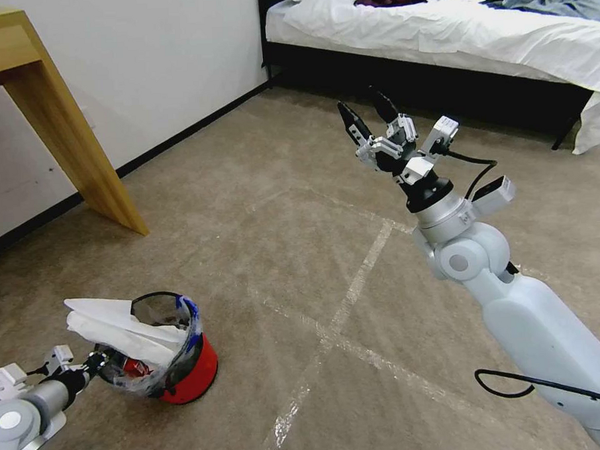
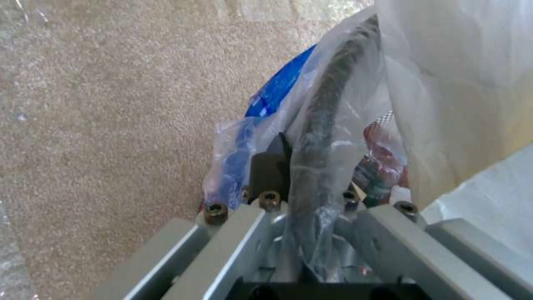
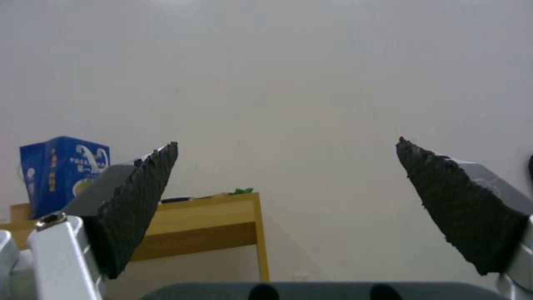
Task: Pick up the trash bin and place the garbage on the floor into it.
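Gripping the dark rim of the trash bin (image 1: 187, 369), the left gripper (image 1: 102, 362) sits lower left of the head view, jaws clamped through the plastic liner. Bin is tilted, white tissue sticking out; whether it rests on the floor (image 1: 261, 240) is hard to judge. Step: bin pickup done, garbage in it, set-down and release underway. Right gripper (image 1: 368, 119), centre frame, is raised with fingers apart, holding nothing. No loose litter visible on the carpet; next move calls for the left gripper to open and let go of the rim. Wooden table (image 1: 56, 116) upper left, bed (image 1: 450, 26) top right.

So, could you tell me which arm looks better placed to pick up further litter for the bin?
Probably the right. The right gripper is open, empty and raised over the floor, while the left gripper is shut on the trash bin rim, so it appears occupied.
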Robot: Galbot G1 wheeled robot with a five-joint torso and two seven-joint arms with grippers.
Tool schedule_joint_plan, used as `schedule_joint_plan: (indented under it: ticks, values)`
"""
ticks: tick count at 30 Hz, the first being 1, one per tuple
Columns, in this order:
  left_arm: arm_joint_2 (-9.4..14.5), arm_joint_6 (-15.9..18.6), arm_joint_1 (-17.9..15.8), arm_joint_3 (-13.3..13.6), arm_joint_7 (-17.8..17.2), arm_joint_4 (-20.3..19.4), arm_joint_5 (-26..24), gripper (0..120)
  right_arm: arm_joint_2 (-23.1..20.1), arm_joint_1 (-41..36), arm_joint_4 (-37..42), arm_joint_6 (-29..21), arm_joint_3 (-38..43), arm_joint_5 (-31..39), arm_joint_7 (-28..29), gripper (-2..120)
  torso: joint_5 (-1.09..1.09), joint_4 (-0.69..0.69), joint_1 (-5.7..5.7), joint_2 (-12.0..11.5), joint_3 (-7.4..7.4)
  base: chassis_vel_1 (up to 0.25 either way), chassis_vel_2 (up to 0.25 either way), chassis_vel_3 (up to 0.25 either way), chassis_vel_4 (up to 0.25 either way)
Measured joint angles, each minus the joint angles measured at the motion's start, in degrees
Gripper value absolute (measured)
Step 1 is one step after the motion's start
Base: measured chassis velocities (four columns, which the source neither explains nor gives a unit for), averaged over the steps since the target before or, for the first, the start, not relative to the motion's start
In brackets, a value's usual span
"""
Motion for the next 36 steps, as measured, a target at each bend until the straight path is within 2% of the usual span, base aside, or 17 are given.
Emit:
schedule_joint_plan:
  ticks: [1,3,7,10,13,15,17,18,19,21,22,24,36]
  values:
    - [0.0,0.0,0.0,0.0,0.0,0.0,0.0,1,0.0,0.0,0.0,0.0,0.0,0.0,0.0,100,0.00,0.00,0.00,0.0,0.00,0.000,0.000,0.000,0.000]
    - [0.0,0.1,0.5,-0.3,0.1,-1.3,0.0,13,0.2,0.0,0.0,0.0,-0.1,-0.1,0.0,100,-0.01,0.00,0.00,0.0,0.01,0.000,0.000,0.000,0.000]
    - [0.1,0.1,1.0,-0.7,0.1,-2.6,0.0,22,0.3,0.0,0.0,0.0,-0.2,-0.2,0.0,100,0.03,0.01,0.00,0.0,0.00,0.000,0.000,0.000,0.000]
    - [0.1,0.2,1.9,-1.3,0.1,-4.7,-0.1,36,0.6,0.4,-0.1,0.0,-0.3,-0.2,0.0,100,0.03,0.02,0.00,0.0,0.00,0.000,0.000,0.000,0.000]
    - [0.2,0.2,2.3,-1.6,0.0,-5.7,-0.2,43,0.6,0.4,0.0,0.0,-0.4,-0.2,0.0,100,0.03,0.01,0.00,0.0,0.00,0.000,0.000,0.000,0.000]
    - [0.2,0.2,2.7,-2.2,0.0,-7.0,-0.4,54,0.7,0.5,0.0,0.0,-0.5,-0.3,0.0,100,0.03,0.02,0.00,0.0,0.00,0.000,0.000,0.000,0.000]
    - [0.2,0.2,3.0,-2.4,-0.1,-7.5,-0.4,58,0.7,0.5,0.1,0.0,-0.6,-0.3,0.0,100,0.03,0.02,0.00,0.0,0.00,0.000,0.000,0.000,0.000]
    - [0.2,0.3,3.4,-2.8,-0.2,-8.3,-0.5,64,0.8,0.5,0.2,0.0,-0.6,-0.3,0.0,100,0.04,0.02,0.00,0.0,0.00,0.000,0.000,0.000,0.000]
    - [0.2,0.3,3.4,-2.8,-0.2,-8.3,-0.5,64,0.8,0.5,0.2,0.0,-0.6,-0.3,0.0,100,0.04,0.02,0.00,0.0,0.00,0.000,0.000,0.000,0.000]
    - [0.5,0.3,4.3,-3.6,-0.7,-9.5,-0.8,78,0.9,0.6,0.4,-0.1,-0.6,-0.3,0.1,100,0.04,0.02,0.00,0.0,0.00,0.000,0.000,0.000,0.000]
    - [0.5,0.3,4.3,-3.6,-0.7,-9.5,-0.8,78,0.9,0.6,0.4,-0.1,-0.6,-0.3,0.1,100,0.04,0.02,0.00,0.0,0.00,0.000,0.000,0.000,0.000]
    - [0.8,0.3,5.1,-4.2,-1.0,-10.3,-1.2,87,0.9,0.8,0.5,-0.1,-0.6,-0.3,0.1,100,0.04,0.02,0.00,0.0,0.00,0.000,0.000,0.000,0.000]
    - [1.2,0.4,7.4,-6.0,-1.4,-12.4,-1.8,90,1.6,1.9,0.3,-0.2,-1.6,-0.2,0.2,100,0.03,0.02,0.00,0.0,0.00,0.000,0.000,0.000,0.000]
